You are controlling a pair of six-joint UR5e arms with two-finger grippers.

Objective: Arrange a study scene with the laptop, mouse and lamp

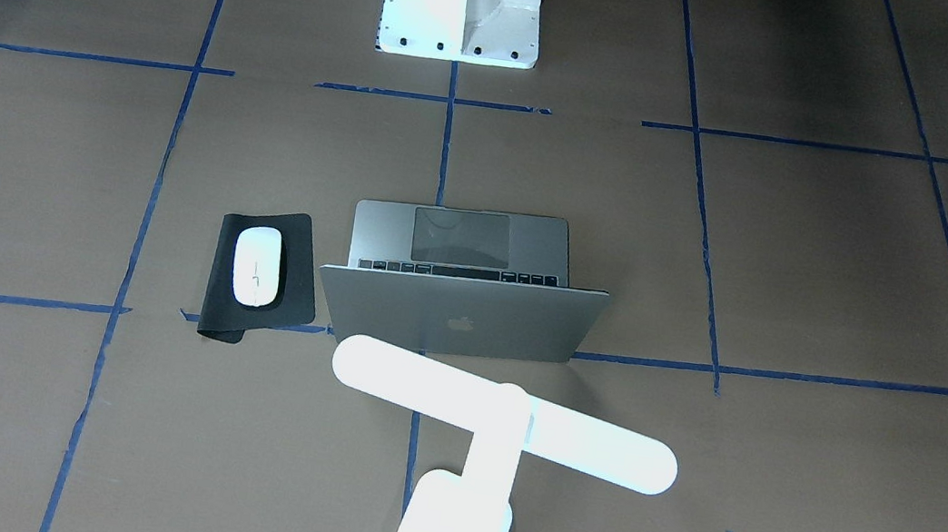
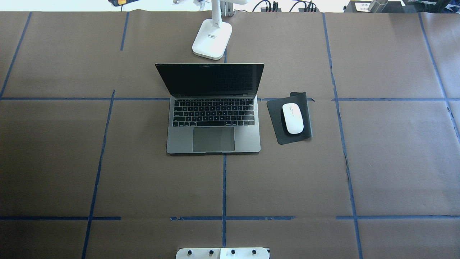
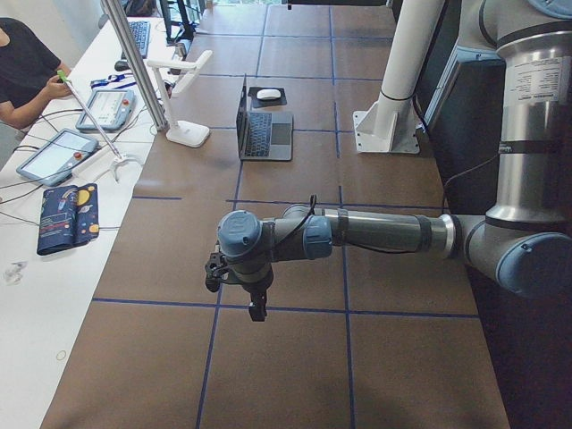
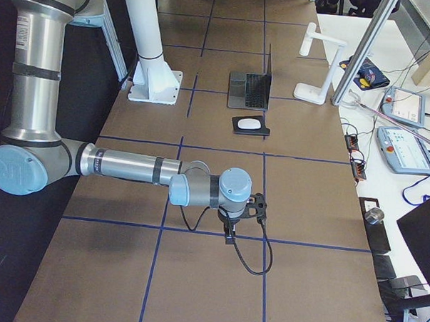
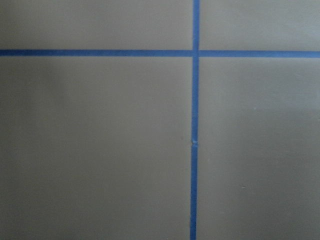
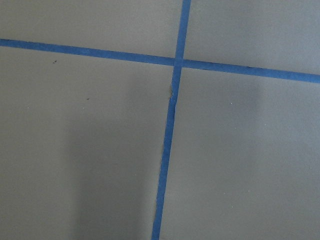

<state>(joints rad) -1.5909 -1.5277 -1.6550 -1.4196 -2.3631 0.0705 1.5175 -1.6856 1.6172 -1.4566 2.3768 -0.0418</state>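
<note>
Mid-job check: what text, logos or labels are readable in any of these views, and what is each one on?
No words are readable in any view.
Apple logo, no lettering: on the laptop lid.
Sticker with printed lines: on the lamp base, too small to read.
Key legends on the laptop: too small to read.
Label on the left arm: blurred.

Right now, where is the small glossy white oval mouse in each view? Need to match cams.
Exterior front-facing: small glossy white oval mouse left of centre, on the black mouse pad.
Overhead exterior: mouse right of centre.
Exterior left: mouse top centre, far end.
Exterior right: mouse upper centre.
Left wrist-mounted: not in it.
Right wrist-mounted: not in it.
Shared landmark: the open grey-silver laptop right beside it.
</note>
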